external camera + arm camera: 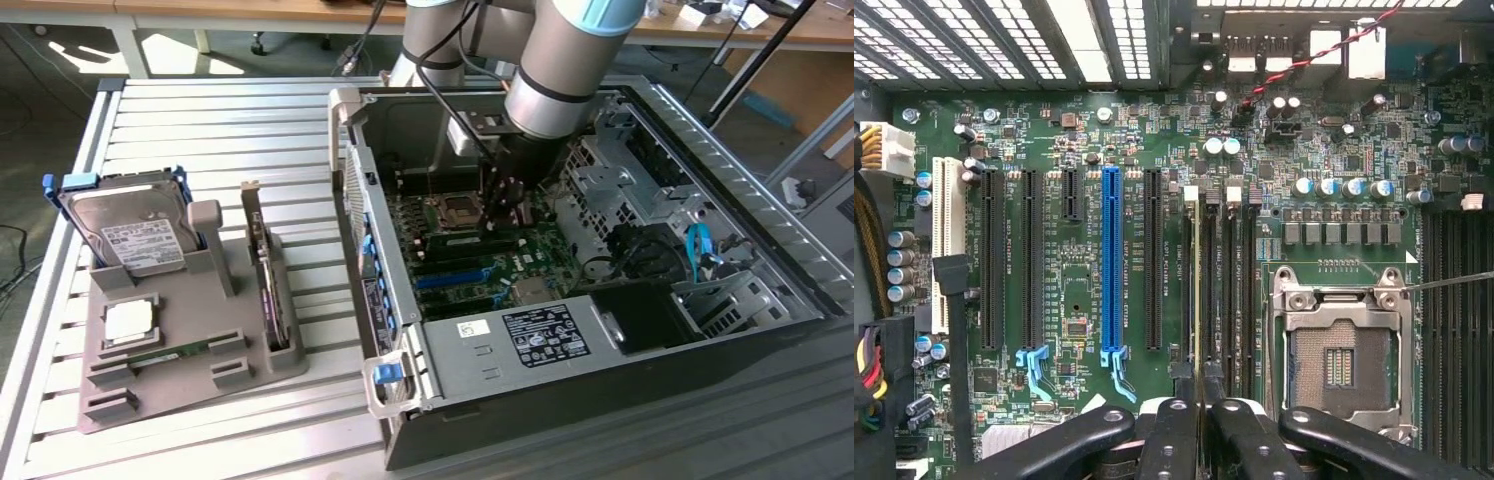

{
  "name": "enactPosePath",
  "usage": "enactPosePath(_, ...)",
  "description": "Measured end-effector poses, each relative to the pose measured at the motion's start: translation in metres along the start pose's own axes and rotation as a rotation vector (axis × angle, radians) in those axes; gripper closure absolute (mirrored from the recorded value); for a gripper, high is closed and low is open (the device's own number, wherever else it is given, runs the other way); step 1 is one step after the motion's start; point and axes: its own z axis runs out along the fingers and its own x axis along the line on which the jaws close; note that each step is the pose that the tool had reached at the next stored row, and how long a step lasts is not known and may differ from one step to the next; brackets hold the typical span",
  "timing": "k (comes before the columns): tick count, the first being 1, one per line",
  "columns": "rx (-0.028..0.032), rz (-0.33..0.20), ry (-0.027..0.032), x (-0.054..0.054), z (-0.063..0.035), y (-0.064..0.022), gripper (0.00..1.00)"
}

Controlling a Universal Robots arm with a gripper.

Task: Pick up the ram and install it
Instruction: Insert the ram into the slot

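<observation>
- Gripper (507, 208) (1199, 388): black two-fingered pincer on a grey-and-blue robot arm (561, 70), reaching down inside the open case. It is pressed together on the ram, one finger on each flat face.
- Ram (1198, 290): long, thin green circuit-board stick, seen edge-on in the wrist view. It stands upright along one of the black memory slots (1239, 280), between the long black expansion slots and the processor socket. Whether it is fully seated cannot be told.
- Processor socket (1344, 350) (461, 210): square silver metal frame, open, just beside the memory slots.
- Blue expansion slot (1112, 260): long plastic connector on the green motherboard (1074, 300).
- Computer case (350, 150): grey metal tower lying on its side, lid off, on a slatted metal table (227, 120).
- Grey plastic holder (274, 372): at the exterior view's left, well apart from the case. It carries a silver hard drive (134, 235), a dark expansion card (267, 290) and a small square silver chip (130, 320).
</observation>
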Motion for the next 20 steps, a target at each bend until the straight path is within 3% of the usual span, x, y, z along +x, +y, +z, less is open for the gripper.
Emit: enactPosePath(20, 0.0000, 0.000, 0.0001, 0.0008, 0.0051, -0.0004, 0.88)
